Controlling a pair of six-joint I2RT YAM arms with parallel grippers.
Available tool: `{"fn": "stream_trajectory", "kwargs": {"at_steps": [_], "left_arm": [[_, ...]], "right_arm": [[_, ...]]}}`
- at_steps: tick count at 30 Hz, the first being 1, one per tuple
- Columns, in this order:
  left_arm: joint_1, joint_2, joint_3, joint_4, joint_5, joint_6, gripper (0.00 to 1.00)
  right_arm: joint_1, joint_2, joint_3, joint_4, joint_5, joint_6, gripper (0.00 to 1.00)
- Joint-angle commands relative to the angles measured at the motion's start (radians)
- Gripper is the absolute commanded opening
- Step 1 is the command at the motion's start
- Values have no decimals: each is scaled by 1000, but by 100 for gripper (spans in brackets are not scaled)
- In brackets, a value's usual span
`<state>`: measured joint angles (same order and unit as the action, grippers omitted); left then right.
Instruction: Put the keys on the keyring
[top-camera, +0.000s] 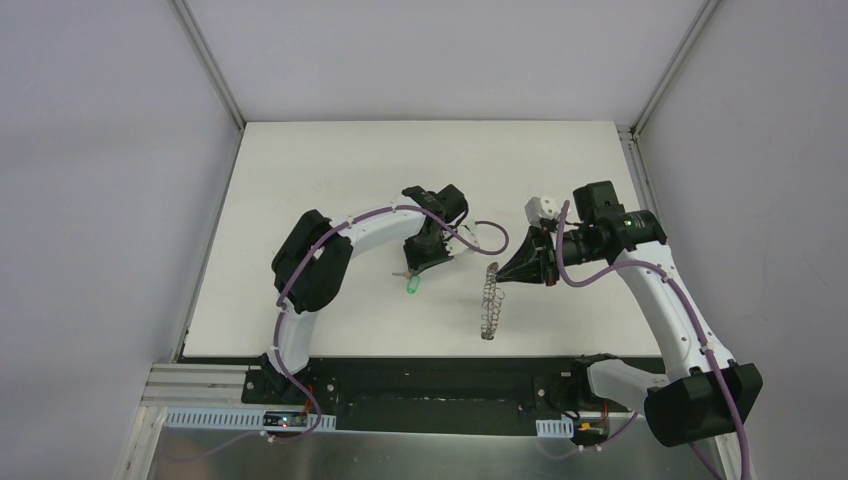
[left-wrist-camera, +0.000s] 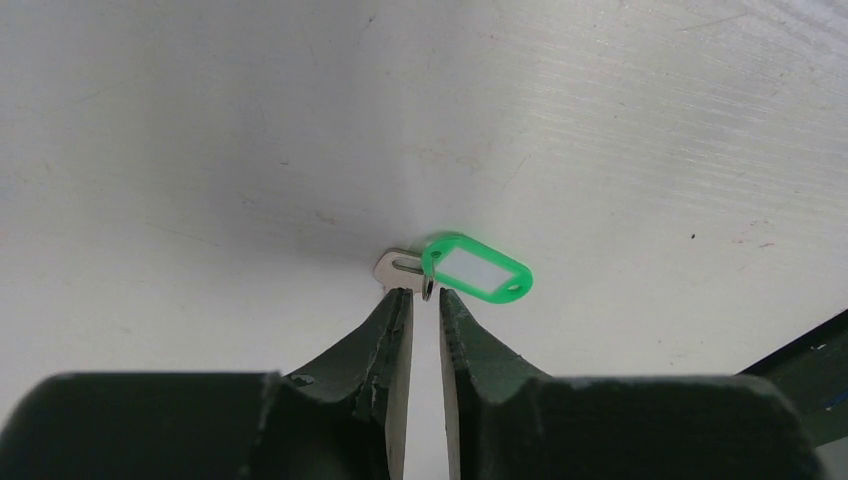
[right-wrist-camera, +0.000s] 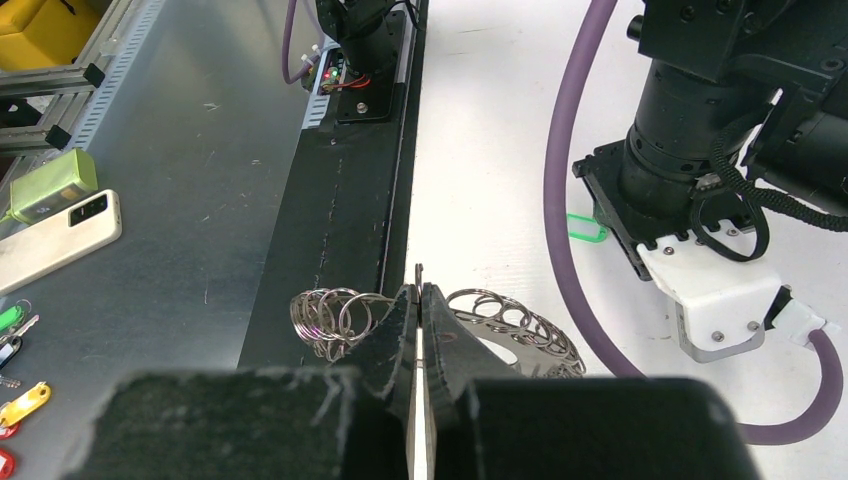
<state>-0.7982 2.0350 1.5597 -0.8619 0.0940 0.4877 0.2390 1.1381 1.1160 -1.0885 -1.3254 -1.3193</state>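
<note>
Left gripper (left-wrist-camera: 425, 295) jaws stand a narrow gap apart around the small ring of the key (left-wrist-camera: 398, 268). The key lies flat on the white table (left-wrist-camera: 200, 150) with its green tag (left-wrist-camera: 478, 268); whether the jaws touch it cannot be told. Right gripper (right-wrist-camera: 420, 295) jaws are clamped on the keyring (right-wrist-camera: 510, 325), held on edge, well apart from the key. Only the right wrist view shows a phone (right-wrist-camera: 55, 240) on a metal bench (right-wrist-camera: 200, 150). Overhead, grey walls (top-camera: 100, 200) enclose the table.
</note>
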Motion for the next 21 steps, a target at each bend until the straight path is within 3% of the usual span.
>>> {"fn": "stream_trajectory", "kwargs": {"at_steps": [1,21], "left_arm": [[2,-13,0,-21,-1,15,18],[4,34,38,-51,28,-16,15]], "right_arm": [[-8,-15,4,6,-70,-6,0],[-9,-18,0,7,-66,-3,0]]}}
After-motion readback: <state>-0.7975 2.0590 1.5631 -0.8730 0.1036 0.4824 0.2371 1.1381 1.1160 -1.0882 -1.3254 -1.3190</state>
